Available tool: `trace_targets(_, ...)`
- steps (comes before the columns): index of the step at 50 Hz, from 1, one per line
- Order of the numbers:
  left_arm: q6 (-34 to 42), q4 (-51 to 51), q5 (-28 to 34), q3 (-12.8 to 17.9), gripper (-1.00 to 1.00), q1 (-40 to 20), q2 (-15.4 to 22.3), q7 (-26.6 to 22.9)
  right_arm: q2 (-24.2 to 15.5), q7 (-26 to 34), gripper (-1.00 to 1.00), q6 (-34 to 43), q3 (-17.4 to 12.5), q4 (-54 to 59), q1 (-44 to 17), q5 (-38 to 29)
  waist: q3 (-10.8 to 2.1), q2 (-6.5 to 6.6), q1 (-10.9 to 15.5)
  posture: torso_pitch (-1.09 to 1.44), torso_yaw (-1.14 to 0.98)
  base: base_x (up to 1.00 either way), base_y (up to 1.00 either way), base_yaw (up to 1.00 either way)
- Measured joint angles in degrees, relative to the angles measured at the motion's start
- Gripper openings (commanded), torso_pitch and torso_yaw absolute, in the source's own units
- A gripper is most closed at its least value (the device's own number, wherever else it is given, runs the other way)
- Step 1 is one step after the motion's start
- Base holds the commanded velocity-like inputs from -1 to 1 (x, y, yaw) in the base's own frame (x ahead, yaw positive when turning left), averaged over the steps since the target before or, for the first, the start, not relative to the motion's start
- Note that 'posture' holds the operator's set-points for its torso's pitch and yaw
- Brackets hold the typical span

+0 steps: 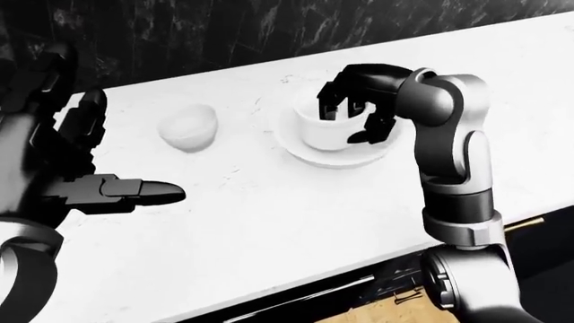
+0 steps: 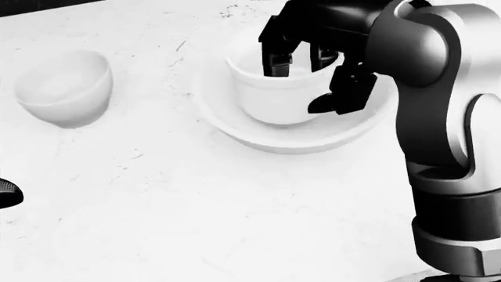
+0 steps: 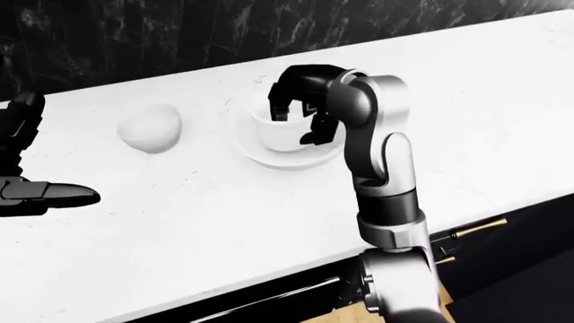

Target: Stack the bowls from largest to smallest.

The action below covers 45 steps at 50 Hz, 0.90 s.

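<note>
Bowls in three sizes sit on the white marble counter (image 2: 195, 223), none showing any brand, label or writing. Nearest the robot, at the bottom of the left-eye view, the counter's near edge (image 1: 296, 286) runs diagonally, with a wide bare stretch of marble between it and the bowls. The left hand (image 1: 67, 158) hangs over the counter's left part with its fingers spread apart, holding nothing, well apart from every bowl. Farther up, the small bowl (image 2: 66, 88) stands alone at the head view's left, with open marble all round it. To its right the medium bowl (image 2: 282, 88) rests upright inside the large shallow bowl (image 2: 258, 132). The right hand (image 2: 313, 64) reaches over the medium bowl, two black fingers dipping inside its rim and a third outside its wall on the right; whether they actually clamp the wall cannot be told. Beyond the bowls, the counter ends against a dark marbled wall (image 1: 224, 33).
</note>
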Motion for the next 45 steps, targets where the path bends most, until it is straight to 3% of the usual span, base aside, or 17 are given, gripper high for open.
trace_targets(7, 0.2, -0.1, -0.1, -0.5, 1.00, -0.5, 0.0, 0.4, -0.9, 0.0, -0.22, -0.1, -0.9, -1.7, 1.9, 0.7, -0.14, -0.12, 0.1, 0.00, 0.00, 0.00, 0.00, 0.00)
trace_targets(15, 0.5, -0.2, -0.8, -0.4, 1.00, -0.6, 0.3, 0.9, -1.2, -0.4, 0.39, -0.4, -1.0, -2.7, 1.8, 0.8, -0.34, -0.16, 0.0, 0.00, 0.00, 0.00, 0.00, 0.00)
trace_targets(18, 0.5, -0.2, -1.1, -0.2, 1.00, -0.8, 0.4, 1.1, -1.4, -0.4, 0.50, -0.5, -1.0, -3.1, 1.8, 1.1, -0.36, -0.22, 0.0, 0.00, 0.00, 0.00, 0.00, 0.00)
trace_targets(28, 0.1, -0.1, -1.4, -0.6, 1.00, -0.4, 0.6, 1.5, -3.0, 2.4, 0.45, 1.2, -1.9, -5.7, -0.6, 2.3, -0.17, -0.30, 0.1, 0.00, 0.00, 0.00, 0.00, 0.00)
trace_targets(36, 0.3, 0.0, -2.0, -0.7, 1.00, -1.1, 1.0, 2.1, -4.7, 6.1, 0.46, 4.8, -2.6, -9.1, -6.0, 3.8, 0.07, -0.23, -0.1, 0.00, 0.00, 0.00, 0.00, 0.00)
trace_targets(41, 0.5, -0.1, -3.2, -0.4, 1.00, -1.4, 1.5, 3.0, -2.0, 8.0, 0.44, 7.6, -0.7, -12.2, -9.8, 3.3, 0.12, -0.05, -0.4, 0.00, 0.00, 0.00, 0.00, 0.00)
trace_targets(45, 0.5, -0.3, -6.1, 1.9, 1.00, -0.8, 2.6, 3.8, 2.4, 8.1, 0.40, 8.6, 2.0, -12.2, -12.3, 2.0, 0.19, 0.21, -0.7, 0.00, 0.00, 0.00, 0.00, 0.00)
